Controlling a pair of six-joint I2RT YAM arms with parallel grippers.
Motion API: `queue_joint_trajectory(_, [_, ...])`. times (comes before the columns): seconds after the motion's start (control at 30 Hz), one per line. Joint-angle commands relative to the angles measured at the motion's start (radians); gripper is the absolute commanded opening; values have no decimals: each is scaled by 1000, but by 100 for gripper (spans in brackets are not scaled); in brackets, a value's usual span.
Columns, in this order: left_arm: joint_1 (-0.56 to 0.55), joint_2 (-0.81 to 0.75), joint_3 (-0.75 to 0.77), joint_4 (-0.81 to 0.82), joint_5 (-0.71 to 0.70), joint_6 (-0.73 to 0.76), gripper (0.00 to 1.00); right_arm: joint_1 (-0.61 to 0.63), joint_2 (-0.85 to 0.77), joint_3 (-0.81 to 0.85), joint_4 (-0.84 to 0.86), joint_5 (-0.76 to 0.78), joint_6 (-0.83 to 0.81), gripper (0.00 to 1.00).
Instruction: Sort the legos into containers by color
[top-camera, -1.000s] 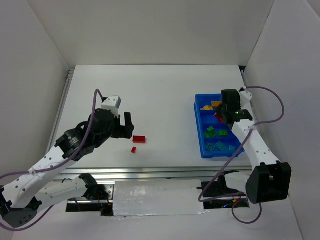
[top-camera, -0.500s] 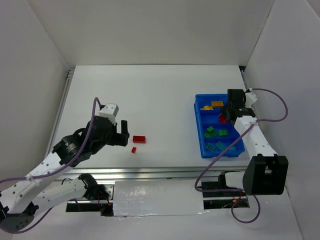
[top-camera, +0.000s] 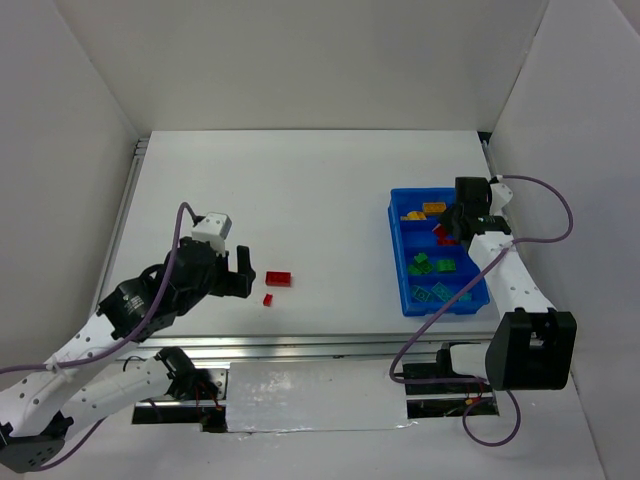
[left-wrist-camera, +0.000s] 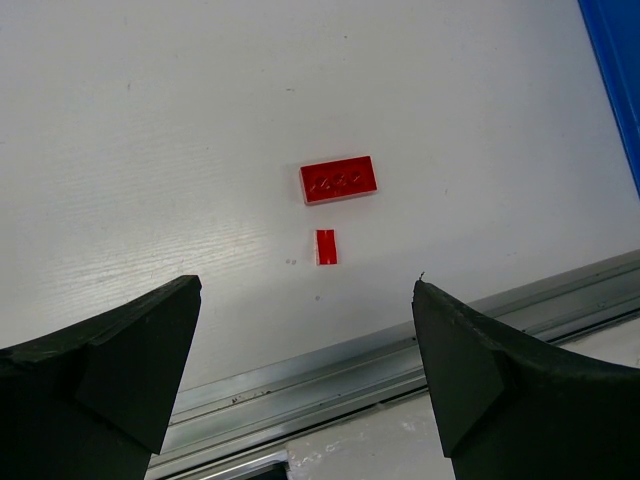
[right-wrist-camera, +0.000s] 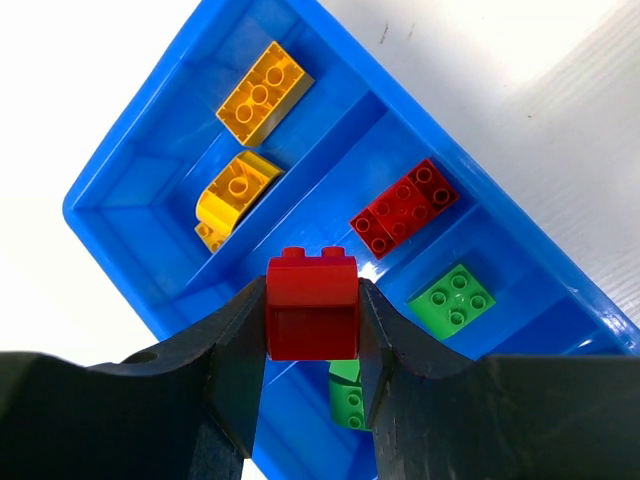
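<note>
White table (top-camera: 330, 190), walled L, R and back. Alu rail (top-camera: 300, 345) along near edge.

Blue tray (top-camera: 397, 255) flat on R side of table, outer long side close to R wall, near end close to rail. Four compartments (right-wrist-camera: 340, 165), split by ridges, far to near:
- 1st: yellow pcs (top-camera: 425, 210), incl. one 2x4 and one rounded.
- 2nd: red 2x4 (right-wrist-camera: 405, 208).
- 3rd: green pcs (top-camera: 430, 265).
- 4th: cyan pcs (top-camera: 440, 293).

One colour per compartment as far as visible.

R gripper (top-camera: 452, 222) hung over far R part of tray. Fingers partly closed, clamped either side of rounded red pc (right-wrist-camera: 312, 320), studs pointing away from wrist. In wrist view, pc sits over ridge between 2nd and 3rd compartments. Height above tray floor unclear.

L gripper (left-wrist-camera: 305, 350) L of centre, close to near edge. Fingers spread as wide as they go, nothing held, clear of the loose legos.

Loose on table ahead of L gripper: red plate (left-wrist-camera: 338, 179), then small red pc (left-wrist-camera: 326, 247) just beside it on rail side, not touching. Both near rail. Wide bare stretch from these across to tray, and back to far wall.
</note>
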Motion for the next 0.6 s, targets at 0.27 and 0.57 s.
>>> queue_joint_trajectory(0.27, [-5, 7, -7, 38, 12, 2, 99, -4, 0, 13, 62, -24, -13, 0])
queue_joint_trajectory(0.57, [-5, 13, -9, 39, 10, 1, 99, -18, 72, 39, 87, -41, 33, 0])
